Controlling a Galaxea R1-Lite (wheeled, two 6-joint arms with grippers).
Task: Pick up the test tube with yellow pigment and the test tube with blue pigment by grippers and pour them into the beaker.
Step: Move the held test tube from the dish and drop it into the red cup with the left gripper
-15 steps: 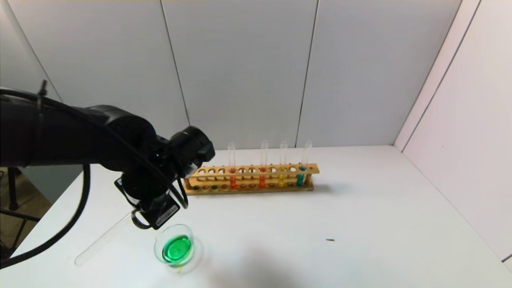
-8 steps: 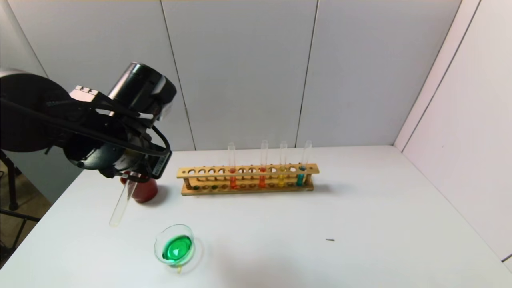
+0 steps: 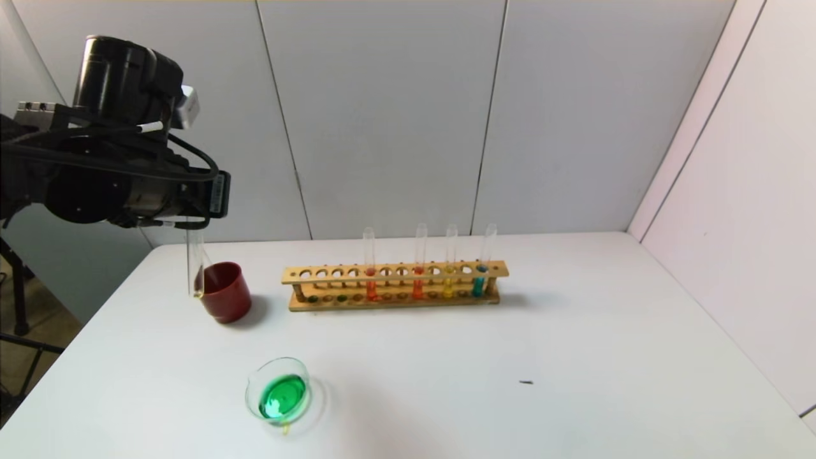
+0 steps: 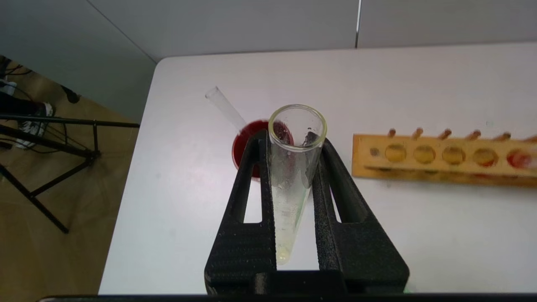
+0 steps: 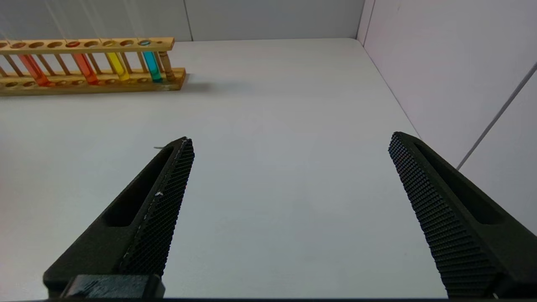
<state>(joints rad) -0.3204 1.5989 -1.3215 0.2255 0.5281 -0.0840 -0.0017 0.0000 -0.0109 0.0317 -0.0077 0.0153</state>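
Now upright: tube (image 3: 194, 261), left gripper (image 4: 293, 167).

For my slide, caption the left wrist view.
Left gripper holds an emptied test tube upright above the dark red cup, beside the wooden rack.

You see a wooden rack (image 3: 395, 287) on the tabletop (image 3: 574, 357), a red cup (image 3: 224, 293) left of it, and two orange tubes (image 3: 370, 268) in the rack.

left gripper (image 4: 293, 138) clamped on a near-empty test tube (image 4: 293, 176), faint yellow residue at its bottom. dark red cup (image 4: 247, 144) directly behind the tube, second empty tube (image 4: 224, 107) leaning in it. wooden rack (image 4: 444, 159) beside the cup.
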